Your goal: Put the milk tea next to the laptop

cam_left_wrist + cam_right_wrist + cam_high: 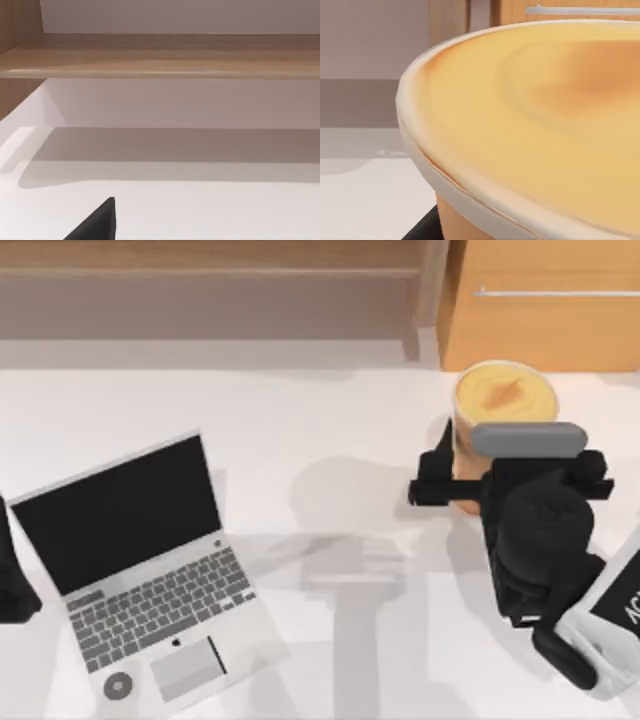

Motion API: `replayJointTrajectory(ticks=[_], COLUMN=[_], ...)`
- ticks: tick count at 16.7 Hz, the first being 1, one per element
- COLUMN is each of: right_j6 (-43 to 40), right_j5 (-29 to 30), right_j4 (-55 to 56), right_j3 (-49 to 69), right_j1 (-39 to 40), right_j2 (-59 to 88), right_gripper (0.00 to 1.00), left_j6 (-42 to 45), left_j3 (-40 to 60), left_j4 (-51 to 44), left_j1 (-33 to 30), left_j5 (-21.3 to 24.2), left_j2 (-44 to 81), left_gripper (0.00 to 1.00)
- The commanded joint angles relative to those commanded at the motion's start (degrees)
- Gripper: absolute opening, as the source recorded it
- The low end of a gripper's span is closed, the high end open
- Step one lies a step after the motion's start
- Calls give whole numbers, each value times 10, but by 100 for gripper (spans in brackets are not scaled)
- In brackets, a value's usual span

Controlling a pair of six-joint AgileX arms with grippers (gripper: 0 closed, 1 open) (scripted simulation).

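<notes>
1. Right gripper [462,483], matte black, sits at the right of the white surface [330,440]; its fingers close on the sides of the milk tea [503,400].
2. Milk tea: a tapered cup with a round, glossy yellow-orange top and pale rim [420,165], near the far right edge, well apart from the laptop [150,575].
3. Laptop: a silver shell, flat black screen and grey keys, open at the left.
4. Left arm [15,585]: parked at the left edge; whether its gripper is open cannot be told.
</notes>
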Motion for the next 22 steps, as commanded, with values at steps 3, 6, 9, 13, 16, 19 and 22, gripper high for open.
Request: replayJointTrajectory(ticks=[3,6,9,13,16,19,22], right_j6=[0,0,0,0,0,1,1], right_j5=[0,0,0,0,0,0,0], right_j4=[0,0,0,0,0,-8,-21], right_j3=[0,0,0,0,0,-1,-1], right_j1=[0,0,0,0,0,1,1], right_j2=[0,0,0,0,0,-9,-23], right_gripper=[40,17,0,0,0,0,0], left_j6=[0,0,0,0,0,0,0], left_j3=[0,0,0,0,0,0,0], left_j4=[0,0,0,0,0,0,0], left_j1=[0,0,0,0,0,0,0], left_j5=[0,0,0,0,0,0,0], left_j2=[0,0,0,0,0,0,0], left_gripper=[100,100,100,100,100,100,100])
